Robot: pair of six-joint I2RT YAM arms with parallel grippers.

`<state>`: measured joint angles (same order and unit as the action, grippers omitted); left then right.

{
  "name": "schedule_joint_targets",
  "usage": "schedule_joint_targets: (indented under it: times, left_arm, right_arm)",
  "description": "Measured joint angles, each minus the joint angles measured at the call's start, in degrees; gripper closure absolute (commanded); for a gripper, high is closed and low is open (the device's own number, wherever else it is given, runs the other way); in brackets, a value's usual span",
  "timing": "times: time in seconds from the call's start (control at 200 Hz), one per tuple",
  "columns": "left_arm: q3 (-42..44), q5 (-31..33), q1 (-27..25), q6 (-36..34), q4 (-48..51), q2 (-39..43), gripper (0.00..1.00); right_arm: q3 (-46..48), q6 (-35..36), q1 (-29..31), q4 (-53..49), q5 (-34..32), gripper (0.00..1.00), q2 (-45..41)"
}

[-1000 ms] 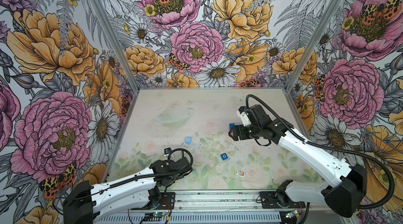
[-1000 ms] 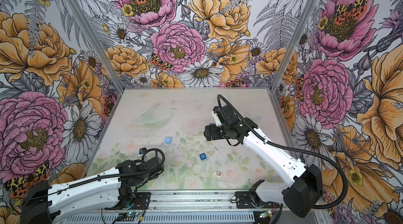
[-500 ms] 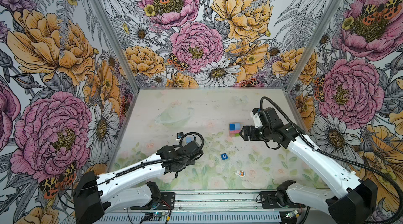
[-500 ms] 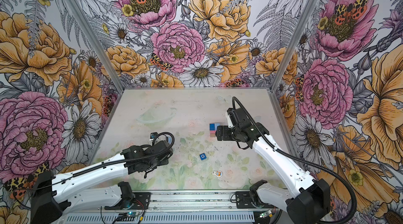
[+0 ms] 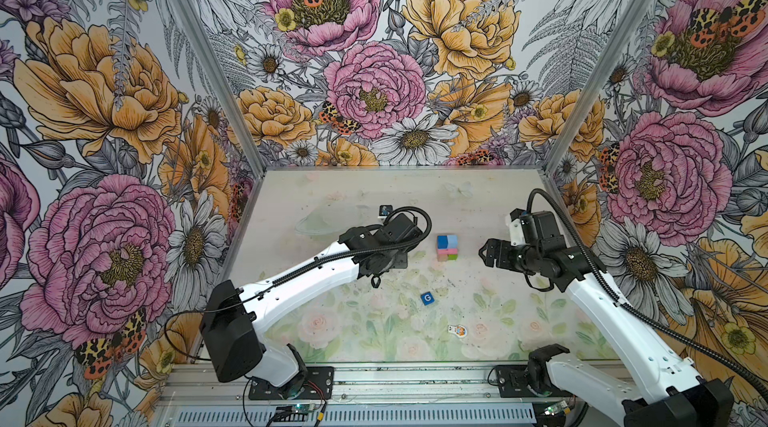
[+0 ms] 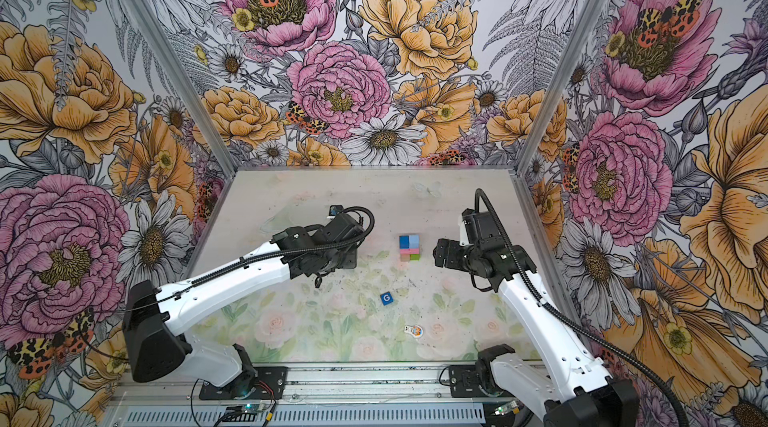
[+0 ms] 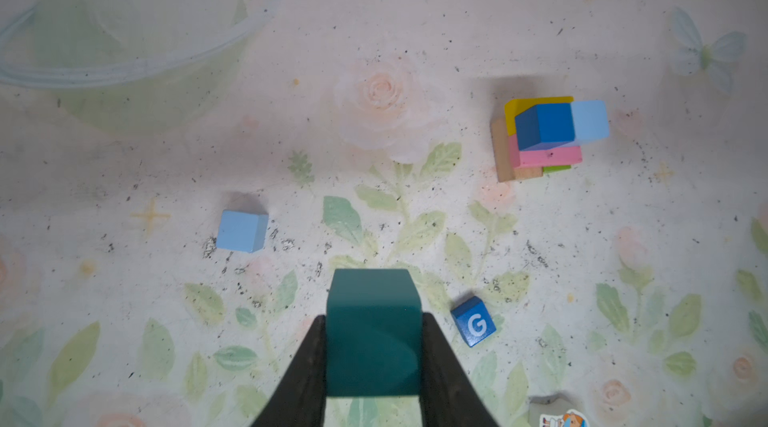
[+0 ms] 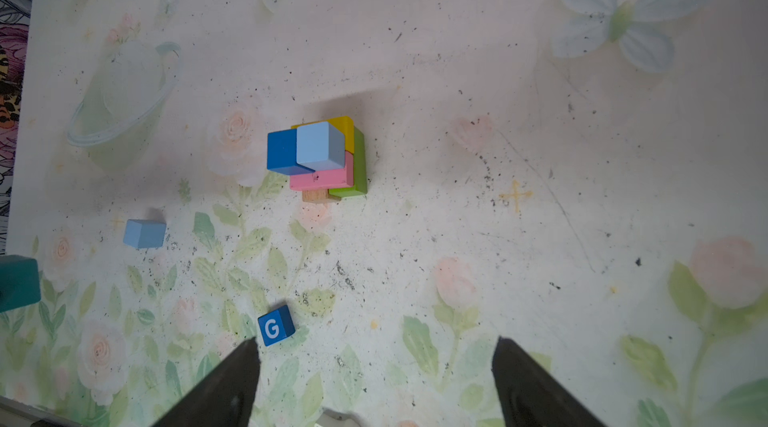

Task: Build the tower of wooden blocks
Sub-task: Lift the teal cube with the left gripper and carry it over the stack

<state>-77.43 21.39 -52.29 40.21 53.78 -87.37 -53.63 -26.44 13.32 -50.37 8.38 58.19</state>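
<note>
A: Entry one, left gripper (image 7: 374, 317)?
B: Pinching a teal cube (image 7: 372, 292), one finger flat on each side, the cube held off the table (image 7: 415, 30).
A: Entry two, right gripper (image 8: 376, 342)?
B: Spread wide. Nothing between the fingers, touching nothing.
A: The tower (image 5: 446, 247)?
B: Mid-table, between the two grippers in both top views. Dark blue and light blue cubes sit side by side on pink and yellow oblongs, with green and plain wood beneath.
A: Loose stock?
B: G cube (image 5: 427, 298) and a light blue cube (image 7: 242, 231), both on the table, apart from the tower.
</note>
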Motion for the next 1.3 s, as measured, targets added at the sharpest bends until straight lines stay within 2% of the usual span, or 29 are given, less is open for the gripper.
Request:
schedule_joint_targets:
  times: [0.375, 0.61, 0.791, 1.301]
  left_arm:
    - [-21.18, -4.63, 1.16, -6.75, -0.04, -19.96, 0.86]
    - [-29.9, -7.85, 1.33, -7.82, -0.02, -29.33, 0.87]
    - [-33.03, -9.77, 1.49, -7.82, 0.0, -32.72, 0.88]
    - [-37.07, -10.86, 1.53, -7.76, 0.0, -35.69, 0.88]
  right_arm:
    - [0.26, 0.0, -4.81, -0.85, 1.62, 0.1, -1.57]
    - [0.59, 0.02, -7.19, -1.25, 2.05, 0.1, -2.49]
    - [0.87, 0.02, -8.55, -1.68, 2.49, 0.1, -3.08]
    - [0.98, 0.02, -9.29, -1.66, 3.52, 0.11, -3.26]
